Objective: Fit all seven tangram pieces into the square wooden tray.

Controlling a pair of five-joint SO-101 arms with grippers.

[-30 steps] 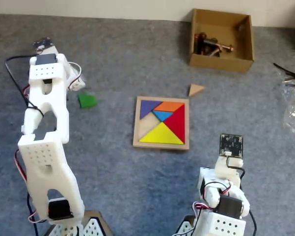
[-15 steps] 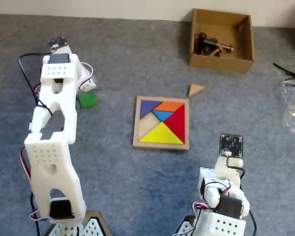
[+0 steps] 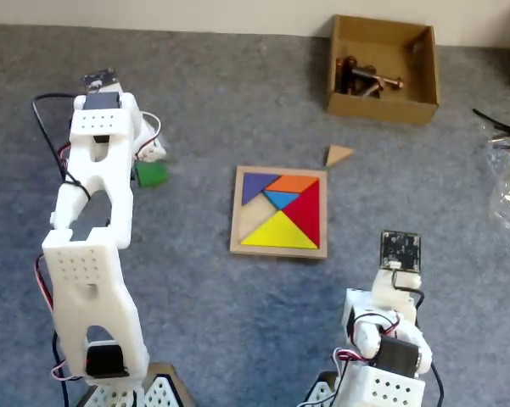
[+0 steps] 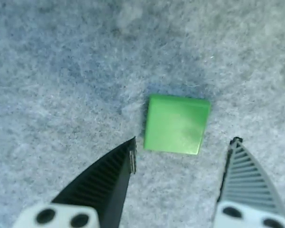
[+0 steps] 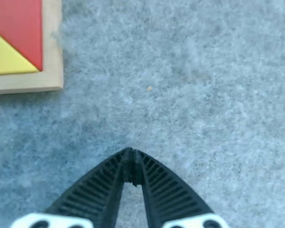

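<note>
The square wooden tray (image 3: 236,212) lies mid-table with purple, orange, blue, red and yellow pieces in it and a bare patch at its lower left. A green square piece (image 3: 153,174) (image 4: 176,124) lies on the carpet to the tray's left, partly under the left arm. My left gripper (image 4: 184,145) is open just above it, one finger to each side of the piece's near edge. A tan triangle (image 3: 339,154) rests beyond the tray's far right corner. My right gripper (image 5: 132,167) is shut and empty over bare carpet, near the tray's corner (image 5: 51,57).
A cardboard box (image 3: 382,102) holding metal parts stands at the back right. Cables and a plastic bag (image 3: 509,191) lie along the right edge. The right arm's base (image 3: 382,352) sits at the front.
The left arm has swung right and slightly forward, bringing its gripper over the green square. The right arm has stayed put.
</note>
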